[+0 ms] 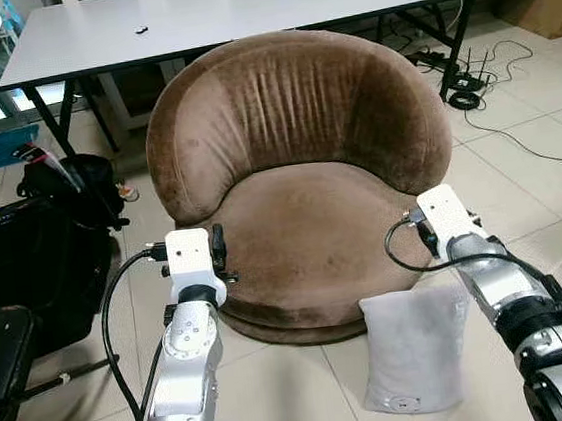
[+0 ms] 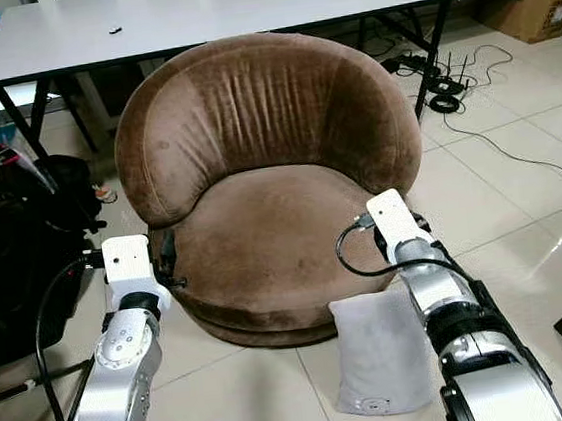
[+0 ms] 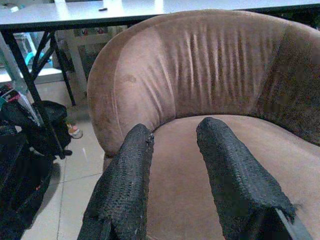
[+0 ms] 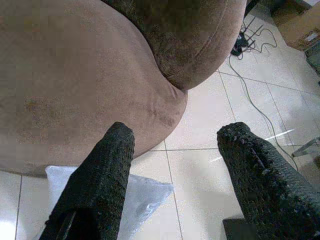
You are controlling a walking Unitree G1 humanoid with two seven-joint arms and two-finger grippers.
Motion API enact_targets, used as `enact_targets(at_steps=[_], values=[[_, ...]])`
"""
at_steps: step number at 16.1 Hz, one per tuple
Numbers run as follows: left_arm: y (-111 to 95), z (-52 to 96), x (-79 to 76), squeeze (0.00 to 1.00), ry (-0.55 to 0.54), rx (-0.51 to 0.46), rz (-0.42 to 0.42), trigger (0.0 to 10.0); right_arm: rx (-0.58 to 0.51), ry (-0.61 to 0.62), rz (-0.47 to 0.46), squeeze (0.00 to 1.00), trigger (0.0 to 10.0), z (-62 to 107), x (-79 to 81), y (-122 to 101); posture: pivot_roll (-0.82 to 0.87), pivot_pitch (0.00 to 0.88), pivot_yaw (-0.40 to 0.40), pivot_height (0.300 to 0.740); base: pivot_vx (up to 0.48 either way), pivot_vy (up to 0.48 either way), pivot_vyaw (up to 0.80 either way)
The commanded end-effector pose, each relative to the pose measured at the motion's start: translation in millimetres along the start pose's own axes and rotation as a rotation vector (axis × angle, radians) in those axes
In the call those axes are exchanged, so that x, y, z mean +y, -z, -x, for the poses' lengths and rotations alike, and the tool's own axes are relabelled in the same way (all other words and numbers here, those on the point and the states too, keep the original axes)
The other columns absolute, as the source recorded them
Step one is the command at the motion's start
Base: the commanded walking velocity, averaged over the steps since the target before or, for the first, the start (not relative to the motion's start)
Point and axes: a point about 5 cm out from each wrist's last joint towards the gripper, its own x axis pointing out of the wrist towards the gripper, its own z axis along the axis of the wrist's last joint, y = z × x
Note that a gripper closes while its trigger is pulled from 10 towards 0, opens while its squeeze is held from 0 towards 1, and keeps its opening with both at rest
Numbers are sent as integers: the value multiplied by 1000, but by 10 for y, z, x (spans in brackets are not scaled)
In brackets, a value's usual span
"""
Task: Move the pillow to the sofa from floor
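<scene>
- Left eye view: the pillow (image 1: 416, 349) lies on the floor (image 1: 280, 392), its top edge touching the front base of the brown sofa (image 1: 302, 168). The right hand (image 1: 425, 217) hovers above that top edge; the left hand (image 1: 217, 249) is at the sofa's front left rim.
- Right eye view: a white desk (image 2: 210, 12) stands behind the sofa. Black bags (image 2: 22, 238) sit on the floor beside the left arm; cables (image 2: 471, 100) trail over the floor near the desk's right legs. None of these appears to block the lift.
- Left wrist view: the left hand's fingers (image 3: 125, 185) are parted and empty, aimed over the seat.
- Right wrist view: the right hand's fingers (image 4: 100, 185) are spread wide and empty, with a pillow corner below. Recommended: lower the right hand and straddle the pillow's top edge before closing; the sofa base is close, so keep clear of it.
</scene>
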Motion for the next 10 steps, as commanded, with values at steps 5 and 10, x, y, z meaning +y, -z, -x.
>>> enact_targets(at_steps=[5, 10], values=[[-5, 44, -8, 0, -8, 1, -8, 10000, -32, -14, -13, 0, 10000, -6, 3, -50, -95, 0, -12, 740, 0, 0, 0], [-27, 36, -1, 0, -14, 12, 17, 10000, -342, -41, -271, 0, 10000, 98, 77, -427, -87, 0, -8, 740, 0, 0, 0]])
